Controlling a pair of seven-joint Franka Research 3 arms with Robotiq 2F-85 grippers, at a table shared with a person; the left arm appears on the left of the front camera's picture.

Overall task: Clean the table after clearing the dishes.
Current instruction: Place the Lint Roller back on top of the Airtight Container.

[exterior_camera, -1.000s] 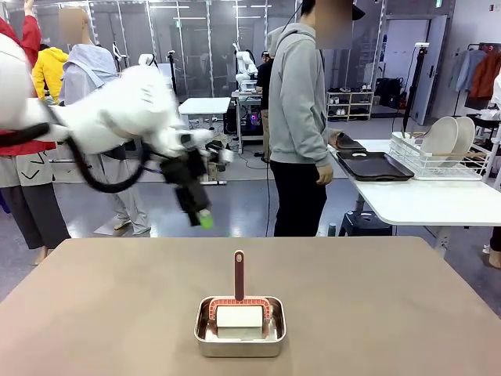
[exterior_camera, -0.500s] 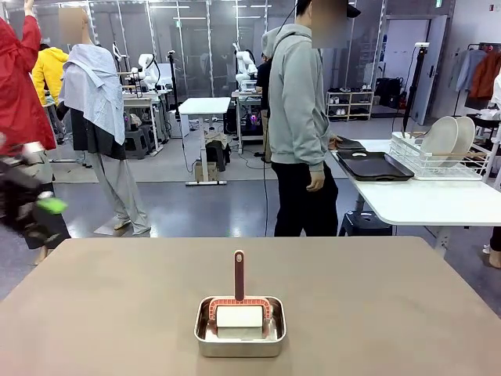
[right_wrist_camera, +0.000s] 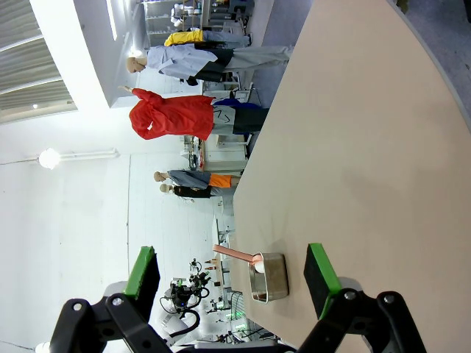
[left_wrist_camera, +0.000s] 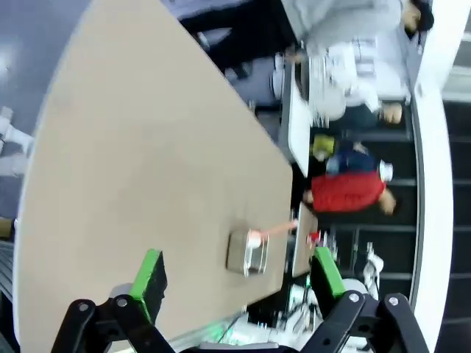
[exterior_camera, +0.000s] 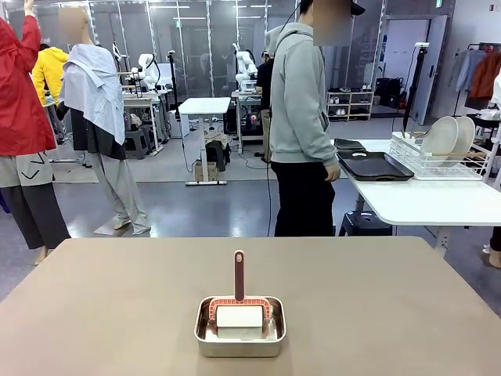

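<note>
Taupe desk [exterior_camera: 376,298] carrying a steel pan [exterior_camera: 239,327] with a red-handled brush [exterior_camera: 239,276] inside. Left pincer [left_wrist_camera: 239,276] spread apart above desk; right pincer [right_wrist_camera: 234,272] likewise spread apart

1. The left gripper [left_wrist_camera: 237,283] has black angular linkage arms with round pivot pins, and its two fingers end in bright green pads [left_wrist_camera: 149,273].
2. The right gripper [right_wrist_camera: 233,279] has the same build: matte black links, round joints, flat green pads [right_wrist_camera: 142,271] on the inner faces.
3. The person [exterior_camera: 301,125] wears a light grey hooded sweatshirt with long sleeves and black trousers.
</note>
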